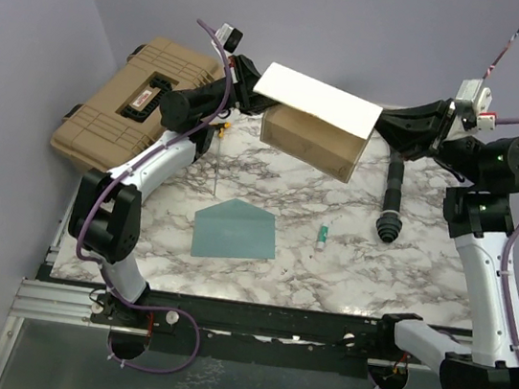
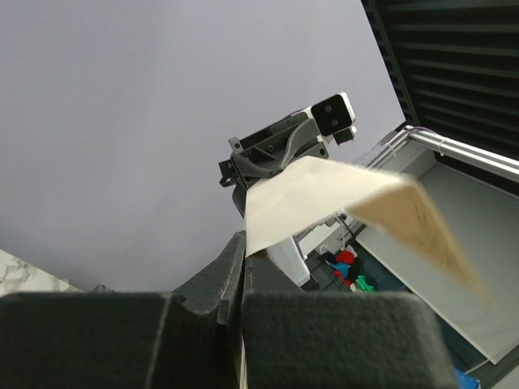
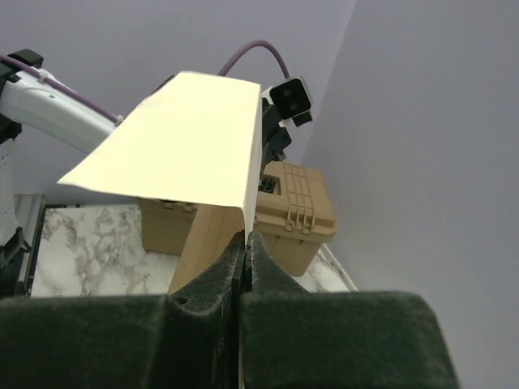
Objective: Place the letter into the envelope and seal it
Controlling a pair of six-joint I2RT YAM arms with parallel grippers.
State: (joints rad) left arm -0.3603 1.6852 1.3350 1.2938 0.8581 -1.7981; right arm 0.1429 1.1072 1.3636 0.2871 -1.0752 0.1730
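I see the letter (image 1: 314,125) held up in the air, past the far side of the envelope (image 1: 235,232) and not touching it. The letter is bent like a little roof. Its pale part sits on top and its brown part hangs down. The left gripper (image 1: 259,83) is squeezed tight on the letter's left end. The right gripper (image 1: 380,124) is squeezed tight on its right end. From the left wrist, the paper (image 2: 324,194) sticks out from the pinched left gripper (image 2: 243,251) and looks blurry at its brown end. From the right wrist, the pale sheet (image 3: 186,146) rises from the clenched right gripper (image 3: 246,243). The envelope lies flat on the marble table (image 1: 345,274), near the middle, with its pointed flap pointing away from the arms' bases. Just to the right of the envelope lies a small green and white thing (image 1: 322,234). Farther right of the envelope and a bit back lies a black ribbed thing (image 1: 390,208). A thin stick (image 1: 217,164) lies just behind the envelope's left corner. A tan hard case (image 1: 133,99) sits far back and to the left of the envelope, at the table's edge.
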